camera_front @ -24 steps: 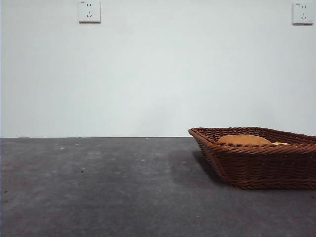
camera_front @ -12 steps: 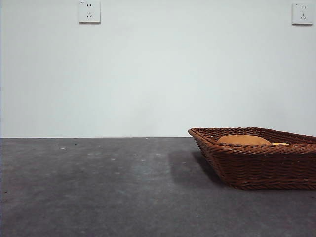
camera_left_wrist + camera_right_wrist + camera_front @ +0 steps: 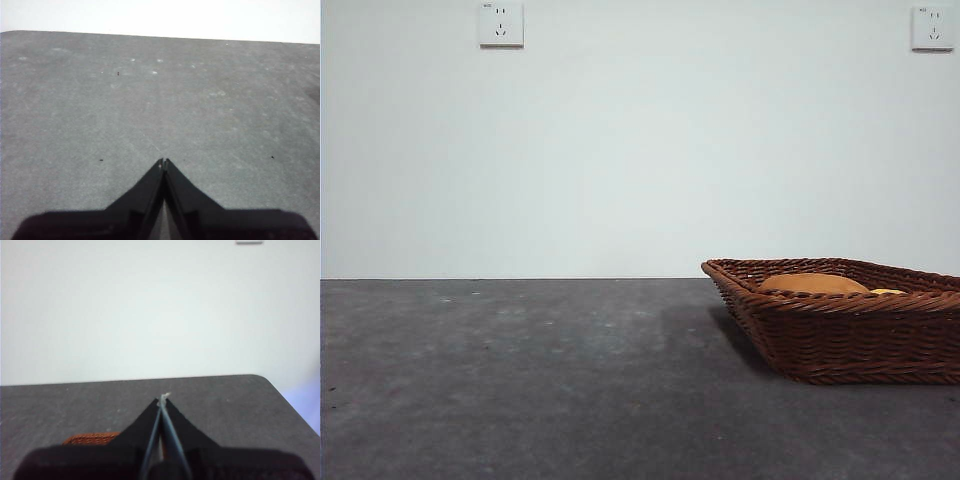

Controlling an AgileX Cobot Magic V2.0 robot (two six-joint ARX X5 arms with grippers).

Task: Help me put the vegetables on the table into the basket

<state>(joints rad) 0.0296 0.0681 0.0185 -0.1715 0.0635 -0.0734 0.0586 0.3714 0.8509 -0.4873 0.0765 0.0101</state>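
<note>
While potato (image 3: 812, 283) lies in basket (image 3: 850, 340), both grippers' jaws meet, holding nothing.

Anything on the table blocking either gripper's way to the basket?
Nothing visible does. The table in front of the basket is bare in the front view, and the potato and a bit of corn already lie inside. The left gripper and right gripper are shut and hold nothing.
</note>
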